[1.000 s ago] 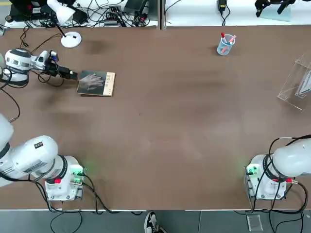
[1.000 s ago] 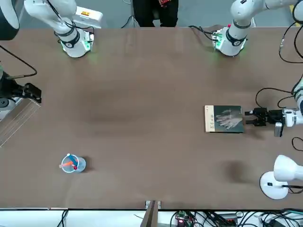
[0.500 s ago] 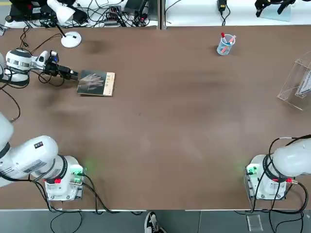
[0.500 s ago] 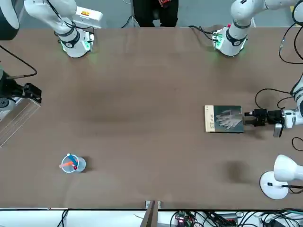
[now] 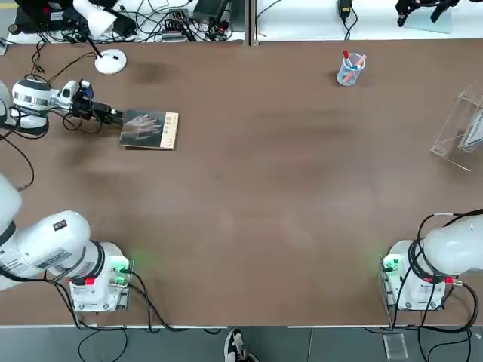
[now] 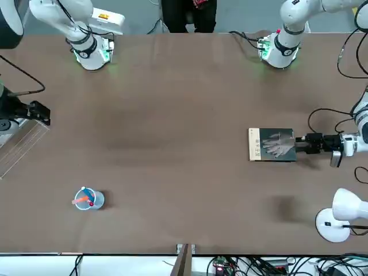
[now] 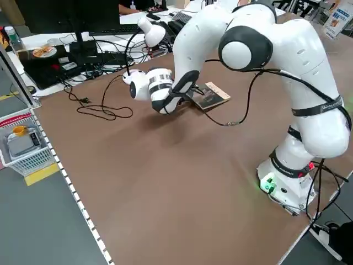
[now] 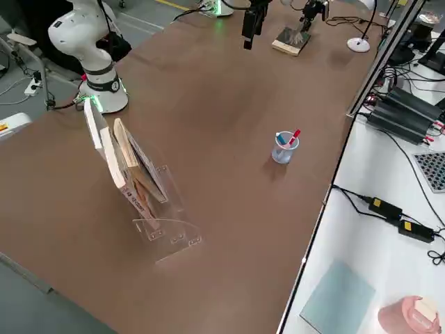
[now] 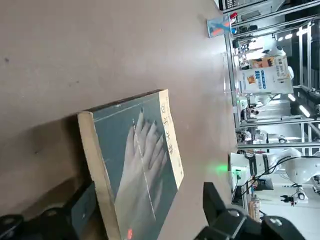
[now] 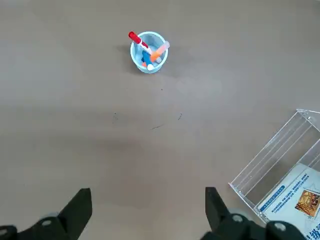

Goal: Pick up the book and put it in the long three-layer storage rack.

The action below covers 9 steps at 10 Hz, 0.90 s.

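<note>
Currently: task at its opening step, nothing delivered. Book flat on the worktop, upper left of the top view; rack at the far right edge, well apart, already holding other items. Left gripper lies low and level at the book's near short edge, fingers apart, straddling that edge, not yet clamped. Right gripper parked high, fingers apart. Remaining: grasp, lift, carry across, insert.
</note>
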Each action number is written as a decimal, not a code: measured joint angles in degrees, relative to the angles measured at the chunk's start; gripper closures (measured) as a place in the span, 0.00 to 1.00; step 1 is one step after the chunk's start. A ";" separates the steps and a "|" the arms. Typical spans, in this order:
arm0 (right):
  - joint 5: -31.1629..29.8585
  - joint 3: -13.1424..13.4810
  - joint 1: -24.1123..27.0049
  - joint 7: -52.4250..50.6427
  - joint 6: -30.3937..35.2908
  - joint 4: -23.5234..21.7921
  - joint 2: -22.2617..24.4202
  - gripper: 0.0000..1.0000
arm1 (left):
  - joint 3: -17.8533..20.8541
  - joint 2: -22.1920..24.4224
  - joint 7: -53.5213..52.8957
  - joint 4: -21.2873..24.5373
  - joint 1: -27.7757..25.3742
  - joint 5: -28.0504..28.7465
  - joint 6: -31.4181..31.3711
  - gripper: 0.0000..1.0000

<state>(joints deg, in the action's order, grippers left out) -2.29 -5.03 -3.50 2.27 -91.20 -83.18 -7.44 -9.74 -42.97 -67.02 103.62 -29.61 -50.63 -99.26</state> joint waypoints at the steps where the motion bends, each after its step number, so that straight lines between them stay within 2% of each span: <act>1: 0.00 0.00 0.00 0.00 0.00 0.00 0.00 0.00 | -0.03 -0.28 0.00 -0.15 0.06 -0.10 0.00 0.06; 5: 0.00 0.00 0.00 0.00 0.00 0.00 0.00 0.00 | -0.08 -0.84 0.00 -0.95 0.07 -0.14 -0.01 0.06; 9: 0.00 0.00 0.00 0.00 0.00 0.00 0.00 0.00 | -0.16 -1.15 0.16 -1.33 0.60 -0.62 -0.05 0.11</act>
<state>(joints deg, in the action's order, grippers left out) -2.29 -5.03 -3.50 2.27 -91.20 -83.18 -7.44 -9.90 -44.12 -66.86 102.29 -29.01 -51.25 -99.31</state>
